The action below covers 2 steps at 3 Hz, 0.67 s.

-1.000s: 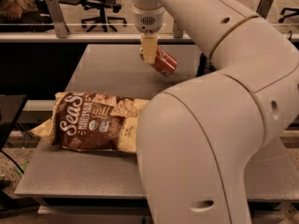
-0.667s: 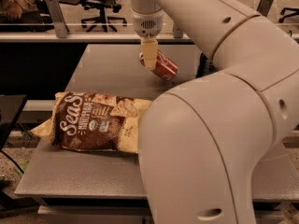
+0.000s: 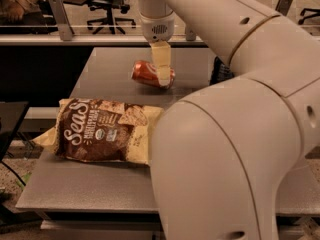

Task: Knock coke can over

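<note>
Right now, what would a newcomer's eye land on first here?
The big white robot arm fills the right foreground. Its gripper hangs at the coke can, which lies on its side toward the far end of the table. A brown chip bag lies flat at the near left.

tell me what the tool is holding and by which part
Cannot be told. The tool sits at one end of the can, which lies on its side on the table; a grip does not show.
</note>
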Each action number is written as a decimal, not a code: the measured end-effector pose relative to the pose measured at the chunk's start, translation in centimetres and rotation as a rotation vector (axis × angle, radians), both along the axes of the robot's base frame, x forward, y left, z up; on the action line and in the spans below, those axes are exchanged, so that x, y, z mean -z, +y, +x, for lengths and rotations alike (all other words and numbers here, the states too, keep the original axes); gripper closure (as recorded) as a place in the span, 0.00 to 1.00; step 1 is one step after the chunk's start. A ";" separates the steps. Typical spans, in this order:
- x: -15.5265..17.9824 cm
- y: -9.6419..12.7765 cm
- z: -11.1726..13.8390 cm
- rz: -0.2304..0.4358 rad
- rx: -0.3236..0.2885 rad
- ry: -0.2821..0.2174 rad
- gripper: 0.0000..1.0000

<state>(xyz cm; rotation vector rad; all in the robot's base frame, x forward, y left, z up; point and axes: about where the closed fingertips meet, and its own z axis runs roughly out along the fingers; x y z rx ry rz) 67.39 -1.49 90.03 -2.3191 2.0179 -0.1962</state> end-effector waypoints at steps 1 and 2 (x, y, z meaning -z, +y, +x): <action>1.1 0.2 -0.8 0.000 -0.045 0.039 0.00; 1.1 0.2 -0.8 0.000 -0.045 0.040 0.00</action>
